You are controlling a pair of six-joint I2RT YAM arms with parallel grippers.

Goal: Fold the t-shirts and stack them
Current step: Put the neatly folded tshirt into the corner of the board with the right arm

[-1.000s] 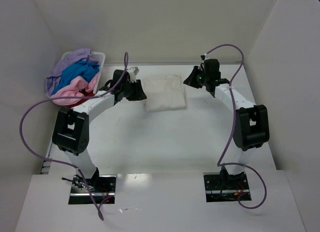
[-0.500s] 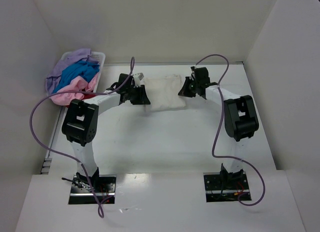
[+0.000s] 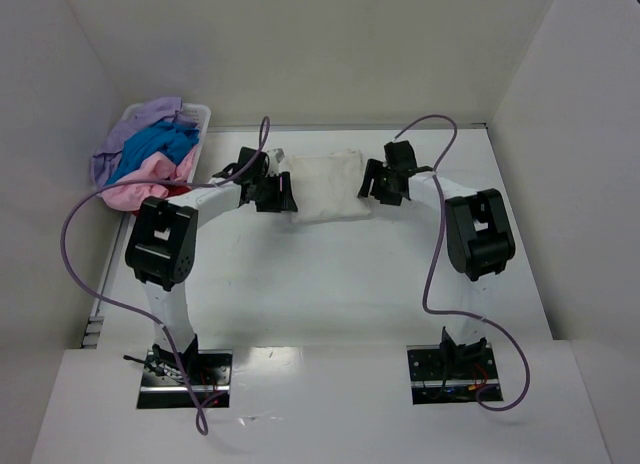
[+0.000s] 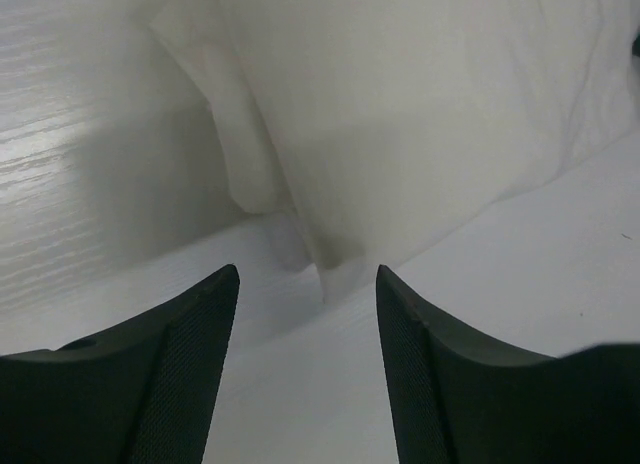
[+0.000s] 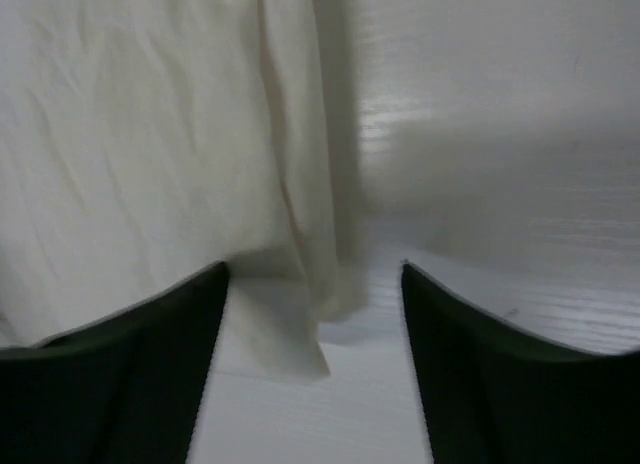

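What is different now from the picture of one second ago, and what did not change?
The right gripper came down at the right edge of the folded cream t-shirt; its jaws now stand apart, holding nothing. The left gripper shifted slightly at the shirt's left edge, open and empty. The t-shirt and the basket of coloured shirts stayed put.

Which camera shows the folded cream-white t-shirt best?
The top external view: it takes in the cream-white t-shirt as a whole folded rectangle. The left wrist view shows only one corner and nearby folds up close. The right wrist view shows only a side edge and a corner.
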